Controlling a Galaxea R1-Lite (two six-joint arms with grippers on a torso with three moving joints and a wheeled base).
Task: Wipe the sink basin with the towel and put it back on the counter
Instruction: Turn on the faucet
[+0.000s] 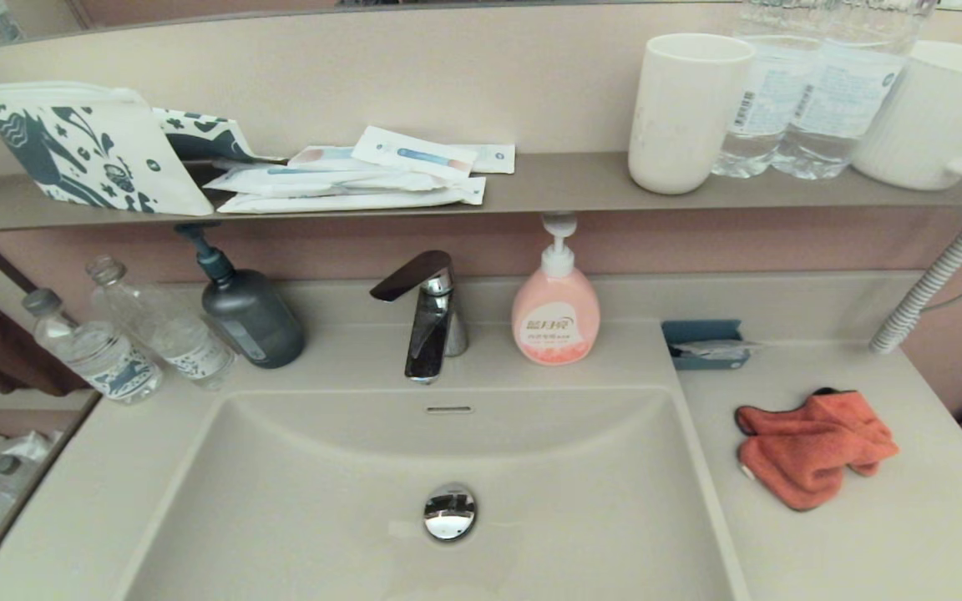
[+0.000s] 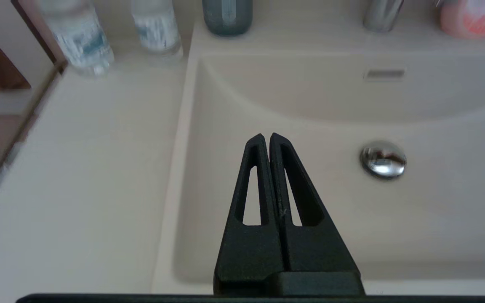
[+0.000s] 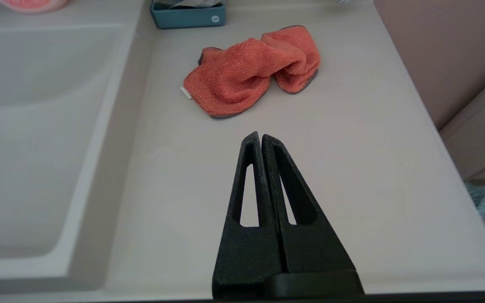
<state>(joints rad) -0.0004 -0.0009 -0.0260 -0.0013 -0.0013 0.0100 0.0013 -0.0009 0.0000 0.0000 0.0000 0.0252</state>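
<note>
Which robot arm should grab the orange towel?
The right. The towel lies on the counter just ahead of the right gripper, which is shut. The left gripper, also shut, hovers over the basin.

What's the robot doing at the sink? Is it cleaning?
Nothing is being cleaned at this moment. The orange towel lies crumpled on the counter, to the right of the sink basin, and nobody is holding it. The right gripper hangs above the counter just short of the towel, fingers shut and empty. The left gripper hangs over the left part of the basin, also shut and empty. Picking up the towel would probably come next.
</note>
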